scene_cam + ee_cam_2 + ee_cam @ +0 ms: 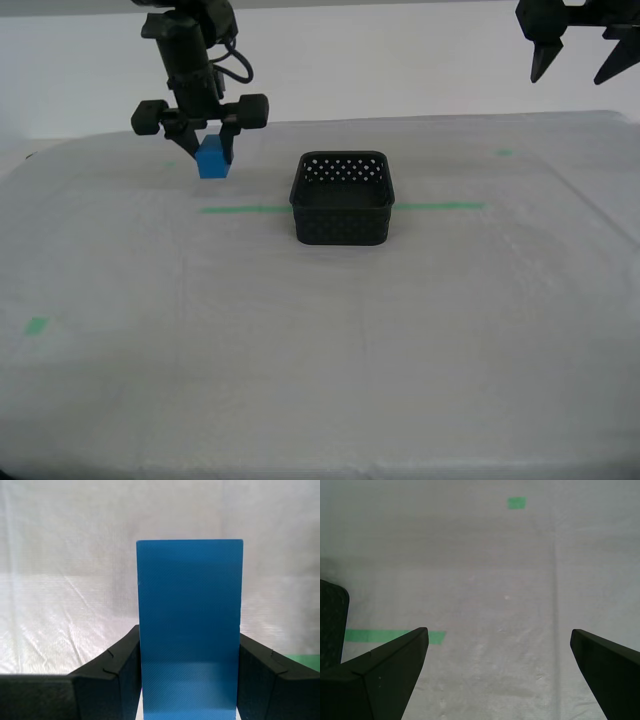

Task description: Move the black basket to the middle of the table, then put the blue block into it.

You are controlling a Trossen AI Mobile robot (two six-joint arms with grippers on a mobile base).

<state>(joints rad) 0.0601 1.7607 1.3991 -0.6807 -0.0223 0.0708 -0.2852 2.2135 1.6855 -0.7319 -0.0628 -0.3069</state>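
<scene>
The black basket [342,198] stands upright and empty near the middle of the table [320,340], on the thin green tape line. My second gripper [212,148] is shut on the blue block [213,158], to the exterior view's left of the basket, close to the cloth; whether the block touches it cannot be told. In the second wrist view the block [189,625] stands upright between the two fingers [115,675]. My first gripper [580,62] is open and empty, high at the exterior view's right. A corner of the basket [332,625] shows in the first wrist view.
A green tape line [240,209] runs across the table under the basket. Small green tape marks lie at the exterior view's near left [36,325] and far right [504,153]. A pale wall stands behind the table.
</scene>
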